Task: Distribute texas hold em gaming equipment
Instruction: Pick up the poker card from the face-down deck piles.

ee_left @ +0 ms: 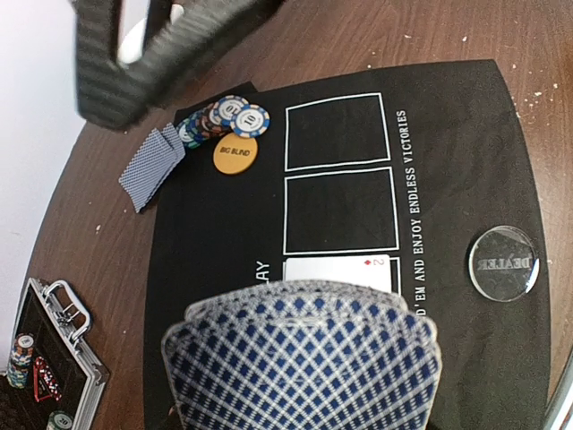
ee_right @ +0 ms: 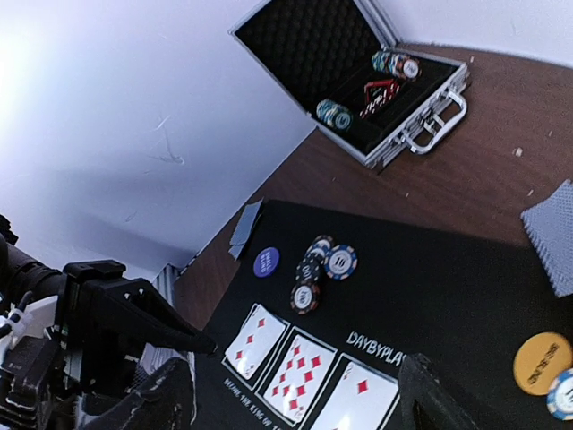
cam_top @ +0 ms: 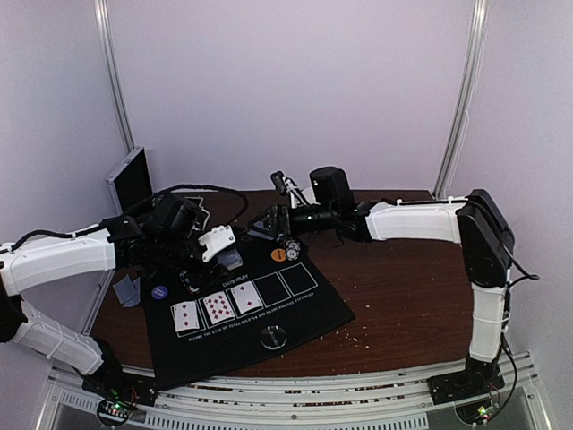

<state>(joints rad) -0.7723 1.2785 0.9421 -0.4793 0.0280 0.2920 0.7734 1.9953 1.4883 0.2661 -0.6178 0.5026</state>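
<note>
An open silver case [ee_right: 304, 40], lined with black foam, sits on the crumb-speckled brown wooden table [cam_top: 403, 287].

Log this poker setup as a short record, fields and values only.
mat: black, five boxes
cards: three face up, filling adjacent boxes at one end
empty boxes: two
left hand: holding deck, above mat
right hand: open, holding nothing
orange disc: on mat, beside chips
dealer disc: clear, on mat
purple disc: on mat
case: open, off mat, some chips inside
</note>
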